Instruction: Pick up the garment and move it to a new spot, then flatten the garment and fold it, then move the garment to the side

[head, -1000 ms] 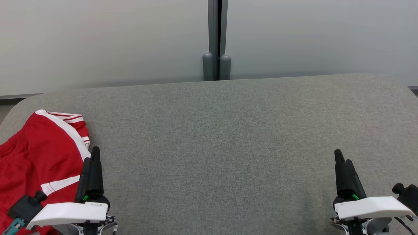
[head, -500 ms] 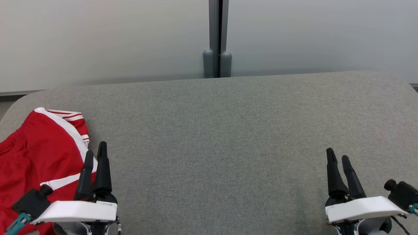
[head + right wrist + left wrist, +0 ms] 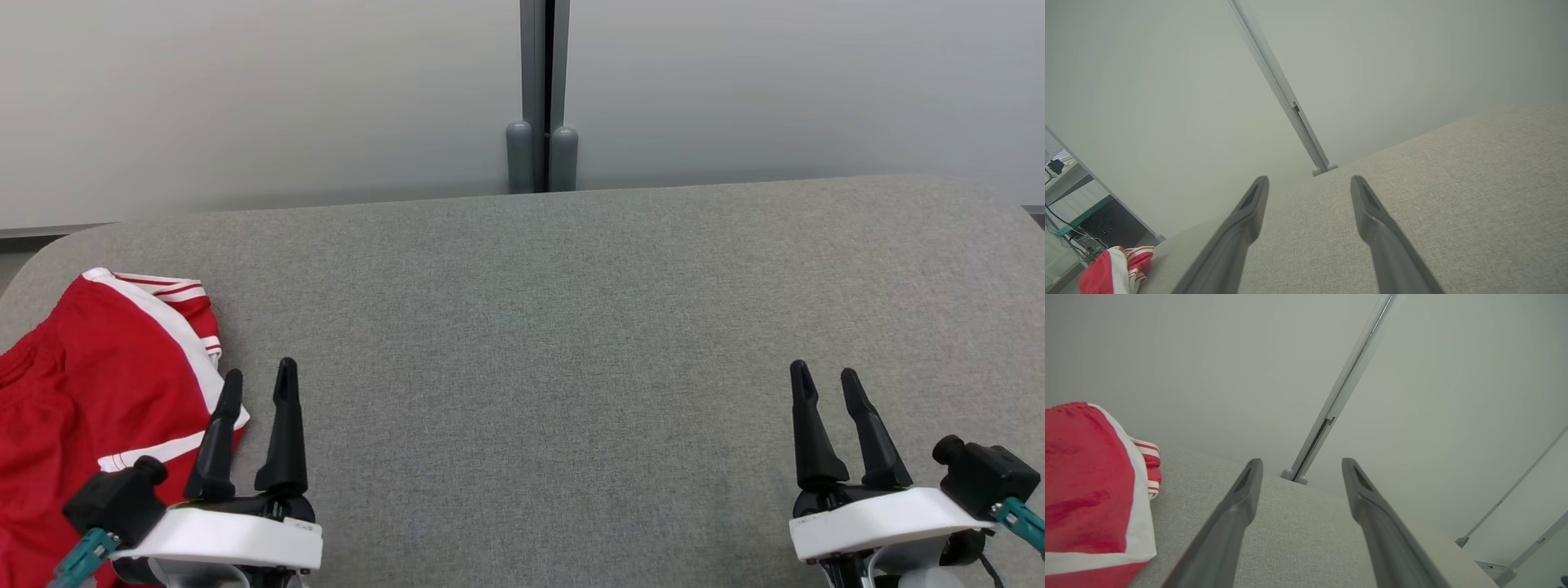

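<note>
Both grippers are released and empty. The left gripper [image 3: 260, 369] and right gripper [image 3: 824, 370] have their fingers spread and nothing between them, and both sit at the near edge of the grey table [image 3: 539, 327].

The garment [image 3: 90, 392] is red with white trim. It's bunched at the table's left end, just left of the left gripper, and part of it runs out of the head view. I can't tell whether the left finger touches the hem or just overlaps it in view.

My read is that the pick-up isn't done yet, since the cloth looks heaped rather than folded.

How I'd do the pick:
- Use the left arm, because the right is well apart from the garment.
- Swing left and tilt the fingers down onto the white-trimmed edge nearest the gripper.
- Pinch the cloth without digging into the fabric table top.
- Grab at a seam or hem, since a mid-panel pinch will likely slip or take only one layer.
- Lift until the tail clears before moving it right.
- Drop it in the middle of the table, which leaves room for both arms to flatten it.

Risk: the heap sits close to the rounded left corner and could slide off if it's nudged.
</note>
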You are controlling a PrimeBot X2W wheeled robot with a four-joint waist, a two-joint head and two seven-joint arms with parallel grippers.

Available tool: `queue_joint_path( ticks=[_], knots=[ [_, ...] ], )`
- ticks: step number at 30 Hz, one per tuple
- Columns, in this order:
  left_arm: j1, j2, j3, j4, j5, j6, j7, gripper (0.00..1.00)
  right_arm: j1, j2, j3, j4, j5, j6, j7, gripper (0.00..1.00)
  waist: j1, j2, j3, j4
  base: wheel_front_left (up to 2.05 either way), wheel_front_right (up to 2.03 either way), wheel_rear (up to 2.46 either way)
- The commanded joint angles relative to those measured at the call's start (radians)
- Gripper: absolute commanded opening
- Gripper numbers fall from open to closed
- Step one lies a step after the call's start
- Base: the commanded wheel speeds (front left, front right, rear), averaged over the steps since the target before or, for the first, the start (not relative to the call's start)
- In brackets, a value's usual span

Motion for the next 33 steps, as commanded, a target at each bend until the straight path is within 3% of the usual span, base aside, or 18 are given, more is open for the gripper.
queue_joint_path(
  ticks=[1, 22, 33],
  knots=[
    [-0.004, 0.005, -0.010, -0.009, 0.039, 0.003, -0.009, 1.00, -0.008, -0.006, 0.005, -0.013, -0.030, 0.000, -0.012, 1.00, 0.0000, 0.0000, -0.001, 0.001, 0.00, 0.00, 0.00],
    [0.018, 0.007, -0.063, 0.009, 0.292, 0.038, -0.056, 1.00, 0.008, -0.007, 0.002, -0.007, -0.220, 0.000, -0.059, 1.00, 0.0000, 0.0000, -0.004, 0.002, 0.00, 0.00, 0.00],
    [0.031, 0.007, -0.067, 0.029, 0.361, 0.051, -0.076, 1.00, 0.014, -0.008, 0.002, 0.001, -0.292, 0.000, -0.080, 1.00, 0.0000, 0.0000, -0.008, 0.003, 0.00, 0.00, 0.00]
  ],
)
